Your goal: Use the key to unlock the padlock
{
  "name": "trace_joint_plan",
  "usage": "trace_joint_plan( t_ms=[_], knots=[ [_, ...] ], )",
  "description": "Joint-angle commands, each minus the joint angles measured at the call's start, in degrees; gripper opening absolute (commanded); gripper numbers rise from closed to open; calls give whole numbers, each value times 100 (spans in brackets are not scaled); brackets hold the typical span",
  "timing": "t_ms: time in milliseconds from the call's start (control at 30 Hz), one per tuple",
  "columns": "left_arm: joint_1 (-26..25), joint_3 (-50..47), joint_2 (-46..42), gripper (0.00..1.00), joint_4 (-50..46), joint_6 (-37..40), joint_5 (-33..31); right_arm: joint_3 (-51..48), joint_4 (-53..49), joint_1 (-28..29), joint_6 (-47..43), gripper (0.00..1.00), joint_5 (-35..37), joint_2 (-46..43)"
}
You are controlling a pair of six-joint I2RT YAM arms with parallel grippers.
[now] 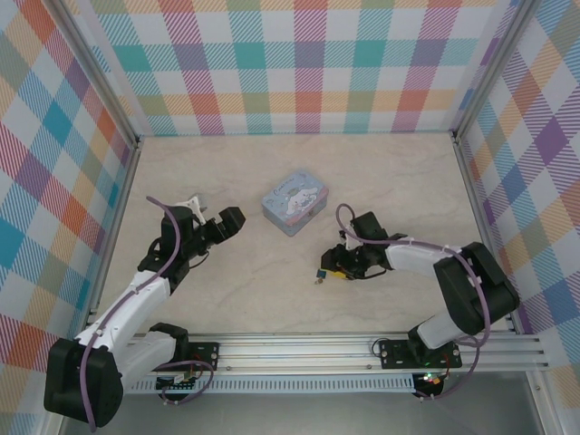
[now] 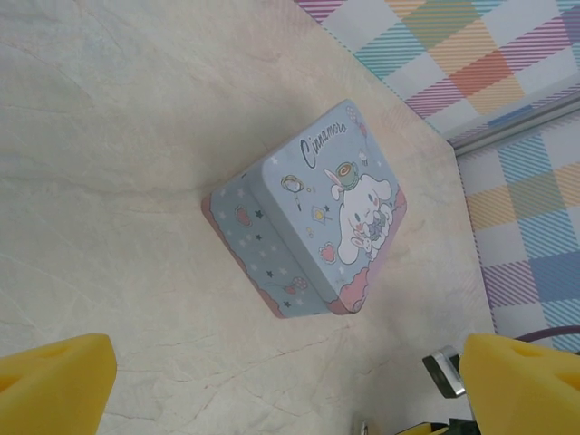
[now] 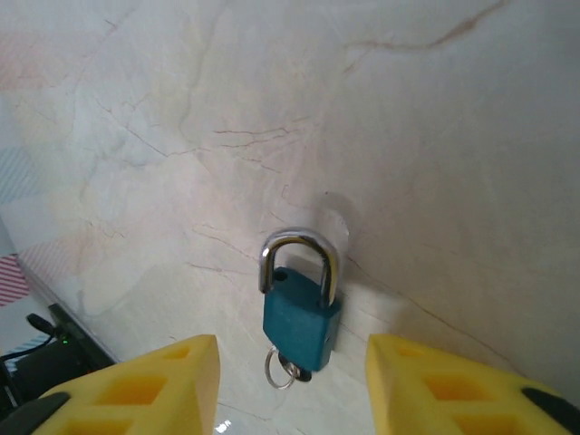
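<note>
The padlock [image 3: 302, 319] lies flat on the bench [image 1: 272, 299], just ahead of our right fingers [image 3: 145, 390] and centred on their gap. Its long axis runs straight away from us, with the shackle at the far end and the key [image 3: 283, 367] sticking out of the near end. Those fingers stand parted and touch nothing. Our left fingers [image 2: 54, 381], spread wide and empty, face the tin [image 2: 317, 217], well apart from the lock. We judge that nothing stands in the way.
</note>
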Motion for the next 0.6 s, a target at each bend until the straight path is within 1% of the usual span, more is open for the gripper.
trace_joint_plan(
  t_ms=[0, 133, 233, 300, 367, 400, 433, 567],
  knots=[
    [121, 303, -3, 98, -29, 46, -271, 356, -779, -37, -479, 53, 510, -612],
    [137, 317, -145, 98, -136, 204, -952, 679, -1467, -93, -909, 63, 1299, -1306],
    [143, 360, -377, 98, -301, 471, -1443, 890, -1808, -224, -1248, 74, 1741, -1779],
    [139, 427, -524, 98, -442, 681, -1747, 960, -1934, -320, -1462, 84, 2014, -2098],
    [152, 498, -671, 99, -604, 924, -2090, 984, -1954, -414, -1701, 89, 2319, -2407],
    [153, 522, -751, 99, -661, 1060, -2288, 963, -1933, -436, -1837, 97, 2562, -2615],
    [154, 536, -832, 99, -740, 1180, -2522, 934, -1907, -466, -1934, 100, 2752, -2762],
    [154, 287, -1093, 100, -545, 1798, -3232, 719, -1599, -623, -2584, 100, 3338, -3182]
  ],
)
